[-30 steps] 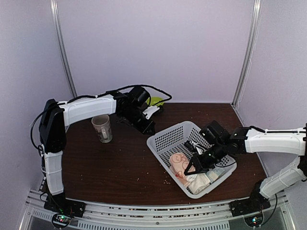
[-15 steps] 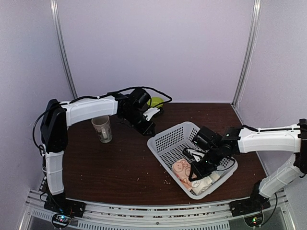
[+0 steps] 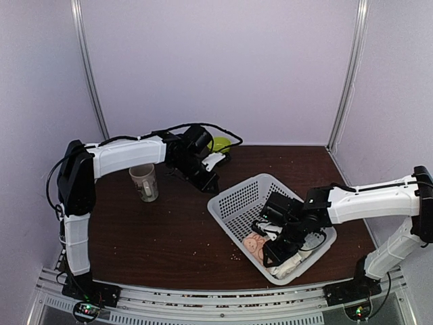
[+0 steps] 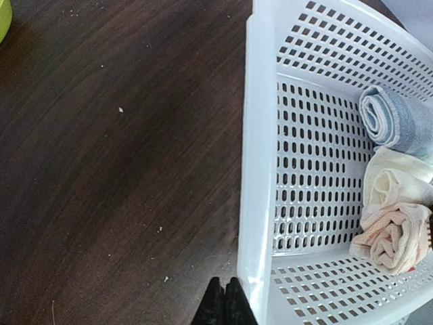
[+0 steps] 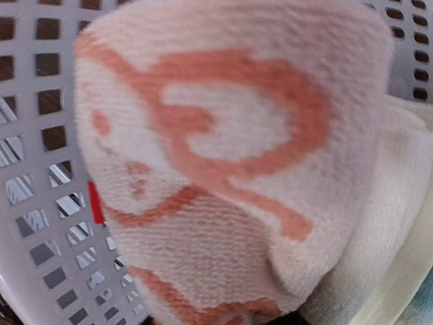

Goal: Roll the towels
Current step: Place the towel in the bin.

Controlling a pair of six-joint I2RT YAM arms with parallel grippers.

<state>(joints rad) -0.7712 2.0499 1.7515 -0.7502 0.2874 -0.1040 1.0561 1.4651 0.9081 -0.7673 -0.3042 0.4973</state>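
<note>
Rabbit towel (image 5: 216, 156), cream towel (image 5: 396, 217): likely soft, light, floppy, pinch a free edge; left gripper (image 4: 224, 302) closed, empty; right gripper (image 3: 274, 252) jaws: cannot tell.

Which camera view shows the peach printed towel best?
The left wrist view: the peach towel lies rolled inside the basket, its shape clear. The right wrist view shows a blurred close-up of its print; in the top view the right arm partly covers it.
</note>
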